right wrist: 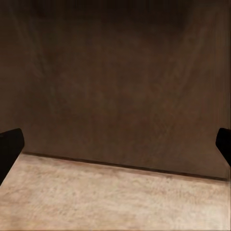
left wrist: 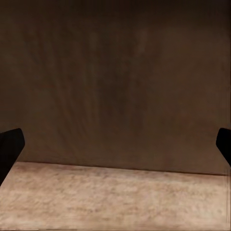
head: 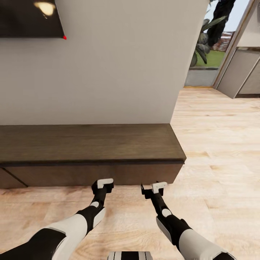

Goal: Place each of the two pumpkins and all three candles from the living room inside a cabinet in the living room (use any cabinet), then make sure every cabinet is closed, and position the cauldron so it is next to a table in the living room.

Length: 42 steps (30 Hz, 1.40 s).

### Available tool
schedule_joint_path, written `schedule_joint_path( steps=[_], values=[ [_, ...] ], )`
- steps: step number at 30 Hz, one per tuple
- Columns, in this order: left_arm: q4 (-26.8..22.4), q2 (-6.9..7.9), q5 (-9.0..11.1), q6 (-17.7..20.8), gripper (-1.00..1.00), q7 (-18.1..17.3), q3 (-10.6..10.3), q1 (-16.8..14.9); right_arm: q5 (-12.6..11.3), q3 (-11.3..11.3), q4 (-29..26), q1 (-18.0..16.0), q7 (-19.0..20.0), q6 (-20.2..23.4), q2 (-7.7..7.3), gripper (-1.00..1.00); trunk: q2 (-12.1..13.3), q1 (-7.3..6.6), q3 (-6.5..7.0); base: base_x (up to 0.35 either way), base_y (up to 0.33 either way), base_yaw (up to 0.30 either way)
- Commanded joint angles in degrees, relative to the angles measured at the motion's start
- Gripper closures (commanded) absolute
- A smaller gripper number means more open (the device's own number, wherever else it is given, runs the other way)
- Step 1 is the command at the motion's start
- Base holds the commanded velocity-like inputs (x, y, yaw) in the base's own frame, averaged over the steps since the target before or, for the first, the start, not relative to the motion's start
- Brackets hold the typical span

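A: Starting with the head view. Looking down at the cabinet (head: 90, 144), long and low, standing against the wall (head: 119, 72) on the wooden floor (head: 216, 144). Fronts all sitting flush, so probably closed. Nothing lying on the top board. Holding the left gripper (head: 102, 185) and the right gripper (head: 154, 188) low, just before the lower front, not touching as far as can be judged.

B: And how handling this cabinet?

A: Judging only: stiff wood, heavy, not fragile. Flat front, no handle, therefore difficult to grasp. Probably taking hold at the upper edge of a front, in the dark gap under the top board, and pulling straight out.

B: Going now to the left wrist view.

A: Facing the brown cabinet front (left wrist: 115, 82), with a strip of floor under it. Seeing one dark fingertip (left wrist: 9, 147) at each side of the picture, so standing wide open, holding nothing, touching nothing.

B: And the right wrist view?

A: Nearly the same. Looking at the same dark front (right wrist: 115, 86), with floor below. One fingertip (right wrist: 10, 147) at each border, spread fully, empty, apart from the wood.

B: Pumpkins, candles, pot?

A: Not finding them here. Cannot tell where lying.
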Motion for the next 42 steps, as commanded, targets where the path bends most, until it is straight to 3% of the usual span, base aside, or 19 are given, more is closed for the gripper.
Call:
schedule_joint_path(
  steps=[1,4,9,21,34,42],
  values=[
    [0.4,-0.01,0.5,-0.2,-1.0,0.2,-0.5,0.0,-0.6,0.5,0.1,-0.4,-0.3,-0.2,-0.03,-1.0,0.0,-0.01,-0.04,0.0,0.0,0.006],
    [1.4,-0.01,0.5,-0.2,-1.0,0.3,-0.5,0.0,-0.6,0.5,0.1,-0.5,-0.3,-0.2,-0.03,-1.0,0.0,-0.01,-0.03,0.0,0.0,0.005],
    [3.0,1.56,0.7,0.9,-1.0,0.0,0.1,0.4,-0.8,0.7,1.7,1.1,-0.1,1.4,-0.2,-1.0,0.0,-0.01,-0.03,0.0,0.0,0.001],
    [5.0,1.75,1.0,1.1,-1.0,-3.9,0.5,0.5,-0.8,0.7,5.4,5.0,-0.3,5.2,-0.2,-1.0,0.1,-0.32,2.63,0.0,0.0,0.0],
    [5.0,1.84,1.0,1.2,-1.0,-4.7,0.6,0.5,-0.8,0.8,5.4,5.0,-0.2,7.8,-0.2,-1.0,0.3,-0.66,6.0,0.0,0.0,0.0],
    [5.2,1.84,1.0,1.2,-1.0,-5.0,1.0,0.5,-0.8,0.8,5.4,5.0,-0.3,7.9,-0.2,-1.0,0.3,-0.66,6.3,0.0,-0.001,0.008]
  ],
)
